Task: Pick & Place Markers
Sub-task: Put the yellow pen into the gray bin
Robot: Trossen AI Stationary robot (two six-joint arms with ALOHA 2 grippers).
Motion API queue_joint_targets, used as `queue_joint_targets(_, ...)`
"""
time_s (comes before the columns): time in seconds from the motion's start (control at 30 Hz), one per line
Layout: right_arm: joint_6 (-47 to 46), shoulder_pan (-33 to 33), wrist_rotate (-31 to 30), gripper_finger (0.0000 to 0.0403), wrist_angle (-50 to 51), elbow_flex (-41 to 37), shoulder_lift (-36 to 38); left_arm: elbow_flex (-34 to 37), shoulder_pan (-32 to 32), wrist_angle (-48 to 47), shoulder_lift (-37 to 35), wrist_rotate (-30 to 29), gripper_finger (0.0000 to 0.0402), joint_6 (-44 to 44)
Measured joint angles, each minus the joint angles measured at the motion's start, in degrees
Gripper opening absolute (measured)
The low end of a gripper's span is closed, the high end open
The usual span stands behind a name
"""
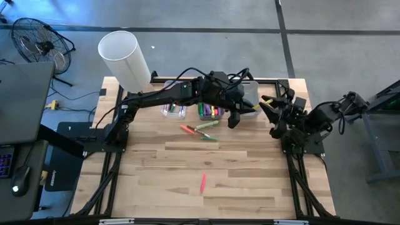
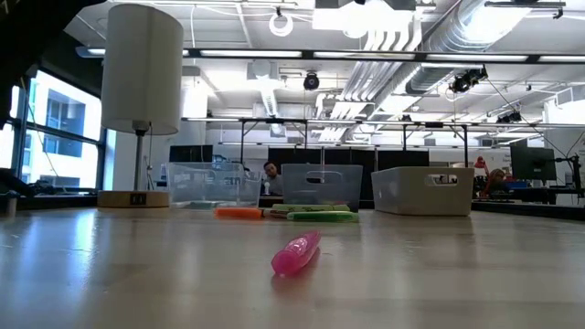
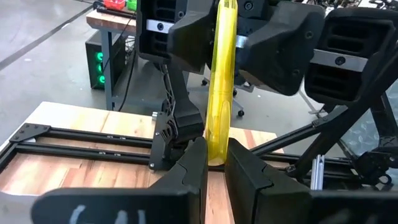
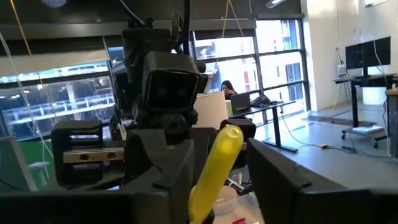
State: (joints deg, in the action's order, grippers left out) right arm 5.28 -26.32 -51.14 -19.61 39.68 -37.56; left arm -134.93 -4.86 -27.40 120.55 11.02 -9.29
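A yellow marker (image 3: 221, 87) is held in the air between both grippers, above the table's far right part (image 1: 265, 100). My left gripper (image 3: 216, 163) reaches from the left over the clear bins (image 1: 211, 111) and is shut on one end. My right gripper (image 4: 214, 186) faces it and is closing on the other end. A pink marker (image 1: 203, 182) lies alone on the near table (image 2: 297, 253). An orange marker (image 1: 187, 129) and green markers (image 1: 207, 131) lie flat in front of the bins. More markers sit inside the bins. Neither gripper shows in the low view. My left gripper pinches the yellow marker's end (image 3: 216, 155) between its two fingertips, lying roughly in line with the marker. The marker is lifted clear of the table. My right gripper has the marker's other end (image 4: 205, 186) between its two open fingers; the rest sticks out toward the left gripper, its rounded tip (image 4: 232, 134) showing.
Three bins stand in a row at the far side (image 2: 203, 183) (image 2: 322, 185) (image 2: 423, 190). A white cylindrical lamp (image 1: 125, 59) stands at the far left corner. Black frame rails (image 1: 112, 156) run along the table's sides. Bare wood lies around the pink marker.
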Motion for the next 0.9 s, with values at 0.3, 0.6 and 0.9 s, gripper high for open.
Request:
queue_joint_targets(0.3,1.47,0.91,4.11,0.0030,0.65,0.00,0.04,0.00,-0.02,0.04,0.04,2.21,0.0045,0.14)
queue_joint_targets(0.6,0.91,0.96,0.74,0.0053,2.19,0.00,0.04,0.00,0.00,0.30,0.66,-0.40,0.0139,-3.07)
queue_joint_targets(0.9,-1.72,0.96,-4.22,0.0032,6.11,-0.01,0.02,0.17,-1.50,-8.27,-1.17,-1.44,0.0200,2.00)
